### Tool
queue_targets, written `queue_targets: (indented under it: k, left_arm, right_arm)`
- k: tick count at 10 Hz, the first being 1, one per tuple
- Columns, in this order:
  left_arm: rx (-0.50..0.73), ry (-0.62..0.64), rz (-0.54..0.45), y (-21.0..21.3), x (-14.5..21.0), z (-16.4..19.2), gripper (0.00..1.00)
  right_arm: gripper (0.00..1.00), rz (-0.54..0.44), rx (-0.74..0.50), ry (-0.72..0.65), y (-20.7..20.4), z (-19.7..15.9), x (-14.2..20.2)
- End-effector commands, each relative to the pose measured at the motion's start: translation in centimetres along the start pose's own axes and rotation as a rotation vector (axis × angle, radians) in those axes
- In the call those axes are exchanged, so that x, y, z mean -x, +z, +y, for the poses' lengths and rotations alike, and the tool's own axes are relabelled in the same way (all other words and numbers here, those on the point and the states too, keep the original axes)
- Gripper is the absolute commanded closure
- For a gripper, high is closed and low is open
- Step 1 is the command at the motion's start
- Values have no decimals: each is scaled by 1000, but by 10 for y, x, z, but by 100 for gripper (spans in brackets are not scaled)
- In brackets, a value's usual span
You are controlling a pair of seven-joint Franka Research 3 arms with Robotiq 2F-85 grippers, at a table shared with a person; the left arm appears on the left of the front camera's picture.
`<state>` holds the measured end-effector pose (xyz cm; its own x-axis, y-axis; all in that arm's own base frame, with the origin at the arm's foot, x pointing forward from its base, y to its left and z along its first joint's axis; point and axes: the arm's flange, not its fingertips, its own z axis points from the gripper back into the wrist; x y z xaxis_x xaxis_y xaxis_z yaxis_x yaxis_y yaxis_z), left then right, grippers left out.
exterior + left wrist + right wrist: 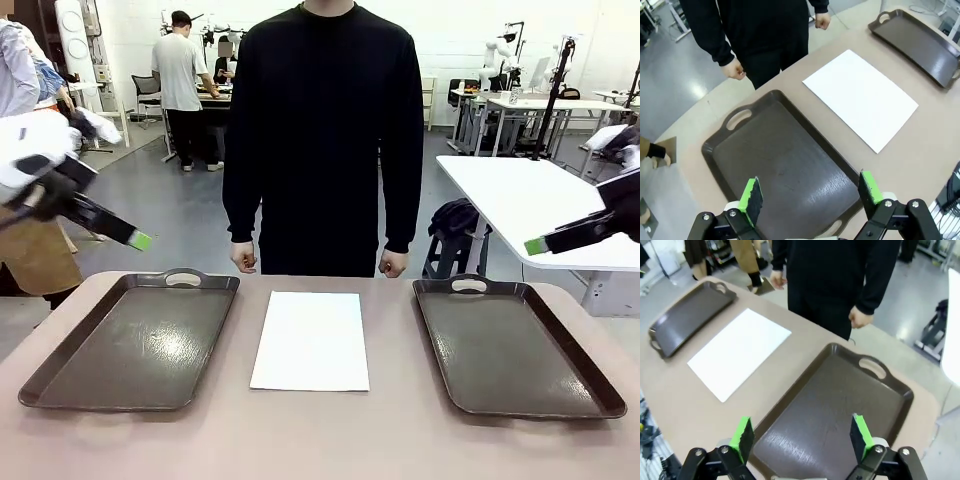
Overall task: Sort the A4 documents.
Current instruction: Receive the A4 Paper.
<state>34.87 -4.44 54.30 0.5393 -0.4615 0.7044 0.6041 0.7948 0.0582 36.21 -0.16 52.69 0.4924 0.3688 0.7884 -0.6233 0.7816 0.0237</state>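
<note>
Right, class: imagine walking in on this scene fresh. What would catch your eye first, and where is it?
The white A4 documents lie flat at the table's middle, bright between the left tray and the right tray, both dark brown. A person in black stands at the far edge, hands down, while the left gripper and right gripper hang open, one above each tray.

White arm [30, 140], black left end effector [810, 190], green pads [747, 195].

A4 documents [310, 341], perhaps one sheet, lie between left tray [140, 345] and right tray [510, 345].
</note>
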Motion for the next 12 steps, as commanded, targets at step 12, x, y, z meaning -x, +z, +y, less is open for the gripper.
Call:
queue_targets:
  k: [12]
  left_arm:
    - [87, 28, 26, 20, 11, -4, 0]
  right_arm:
    - [0, 46, -41, 26, -6, 3, 6]
